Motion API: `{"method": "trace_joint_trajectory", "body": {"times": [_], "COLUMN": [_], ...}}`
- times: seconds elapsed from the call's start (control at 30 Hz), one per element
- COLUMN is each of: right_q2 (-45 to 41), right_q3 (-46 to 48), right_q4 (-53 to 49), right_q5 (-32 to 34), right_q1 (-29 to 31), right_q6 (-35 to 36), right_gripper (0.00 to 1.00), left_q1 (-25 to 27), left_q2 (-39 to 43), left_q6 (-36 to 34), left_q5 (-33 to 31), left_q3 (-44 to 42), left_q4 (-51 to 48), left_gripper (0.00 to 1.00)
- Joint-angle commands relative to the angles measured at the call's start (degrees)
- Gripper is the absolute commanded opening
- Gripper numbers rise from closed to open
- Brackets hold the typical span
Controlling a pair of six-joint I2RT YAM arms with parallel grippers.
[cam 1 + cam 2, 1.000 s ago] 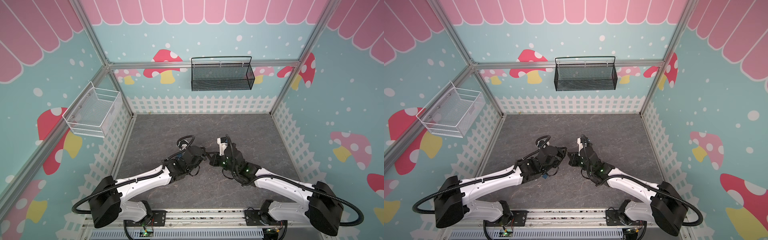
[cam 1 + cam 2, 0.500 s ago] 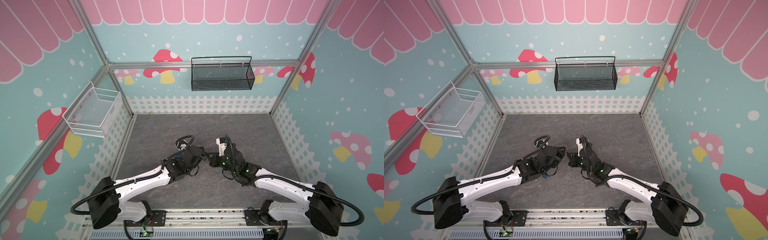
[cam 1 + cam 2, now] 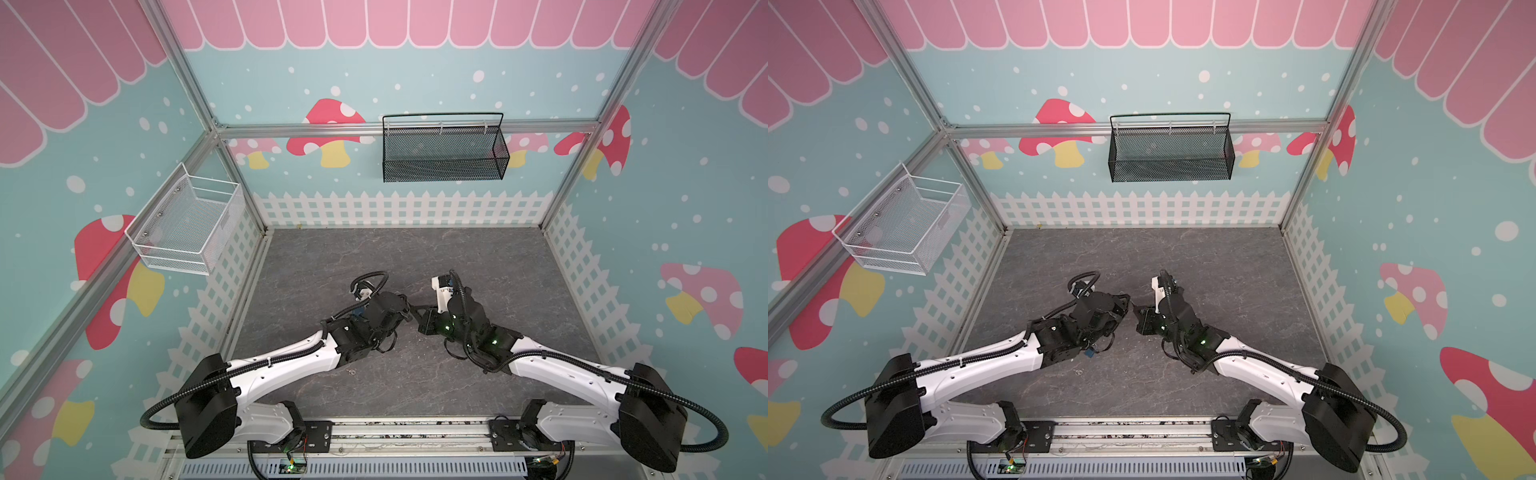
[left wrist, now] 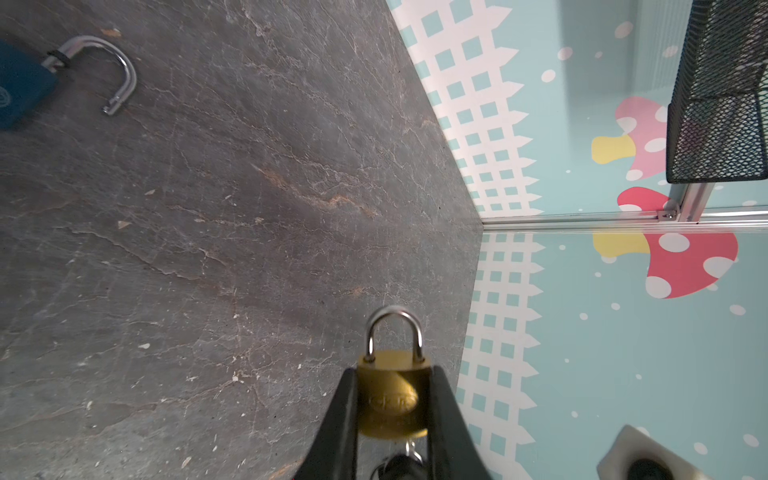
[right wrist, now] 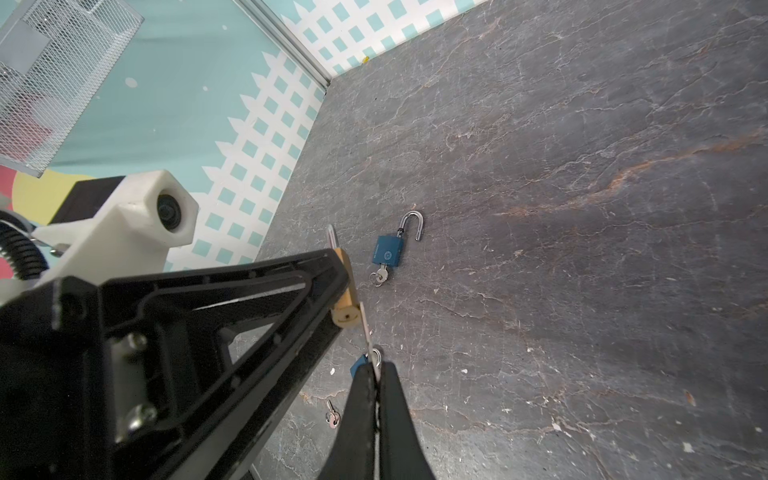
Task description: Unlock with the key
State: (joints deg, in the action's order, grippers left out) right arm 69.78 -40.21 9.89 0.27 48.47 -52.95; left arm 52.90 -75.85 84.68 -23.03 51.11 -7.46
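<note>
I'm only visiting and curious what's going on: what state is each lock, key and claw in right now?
Brass padlock: shackle shut, clamped in left gripper.
Held key: pinched in right gripper, tip at that padlock's base.
Blue padlock: on floor, shackle open, small key in it.
Loose key: lying on floor.

L hand [image 4: 392, 376] & R hand [image 5: 376, 369] point inward, tips nearly meeting, wrists low; L clamped slightly apart, R pinched fully closed.
</note>
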Motion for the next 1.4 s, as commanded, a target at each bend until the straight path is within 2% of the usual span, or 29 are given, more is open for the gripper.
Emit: {"method": "trace_joint_trajectory", "body": {"times": [0.0,0.67,1.37], "right_q2": [0.4,0.5,2.5], "right_q3": [-1.3,-2.0,-3.0], "right_q4": [0.2,-0.3,0.9], "right_q5": [-0.9,2.1,0.8], "right_q1": [0.8,1.3,1.3], "right_q6": [0.1,1.6,1.9], "right_gripper": [0.0,0.0,0.0], "left_q1": [-0.3,-1.5,-1.5], "left_q2": [1.4,0.0,-0.6], "left_q6": [0.7,0.5,0.4], "left_q5": [-1.9,0.0,1.8], "left_q3": [-0.2,0.8,1.0], "left_q4": [0.1,-0.5,1.3], "left_gripper": [0.0,0.0,0.0]}}
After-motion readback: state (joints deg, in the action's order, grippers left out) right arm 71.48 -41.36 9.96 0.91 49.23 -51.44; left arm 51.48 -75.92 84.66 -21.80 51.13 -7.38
